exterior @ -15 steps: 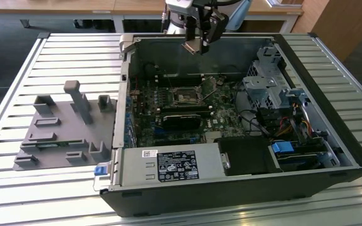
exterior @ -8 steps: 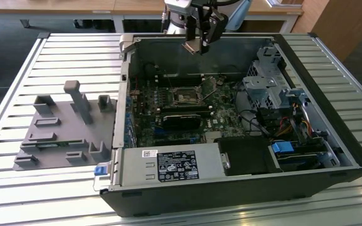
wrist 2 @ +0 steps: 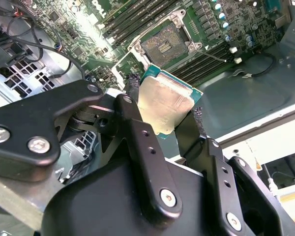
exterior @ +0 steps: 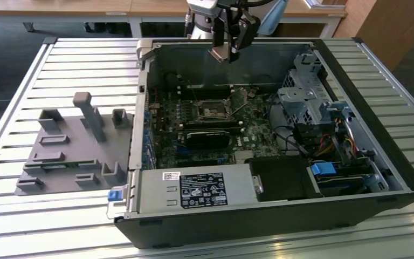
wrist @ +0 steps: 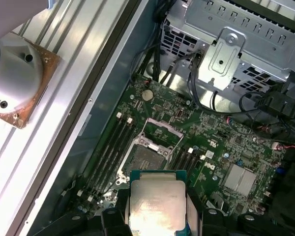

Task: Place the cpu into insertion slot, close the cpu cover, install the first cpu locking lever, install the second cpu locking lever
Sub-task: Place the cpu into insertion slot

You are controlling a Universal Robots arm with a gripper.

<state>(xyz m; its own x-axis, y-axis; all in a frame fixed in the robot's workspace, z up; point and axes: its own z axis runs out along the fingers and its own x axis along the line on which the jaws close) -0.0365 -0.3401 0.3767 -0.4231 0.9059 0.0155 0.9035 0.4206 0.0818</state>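
Fingers (wrist 2: 189, 135) clench the cpu (wrist 2: 166, 105) by 2 opposite edges, above the open insertion slot (wrist 2: 165, 45); light, stiff, likely fragile underneath, it is best held by those edges, clear of the contacts

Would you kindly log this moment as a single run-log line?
jaws: shut on cpu | cpu: held in the air above the board, not seated | insertion slot: empty | cpu cover: open
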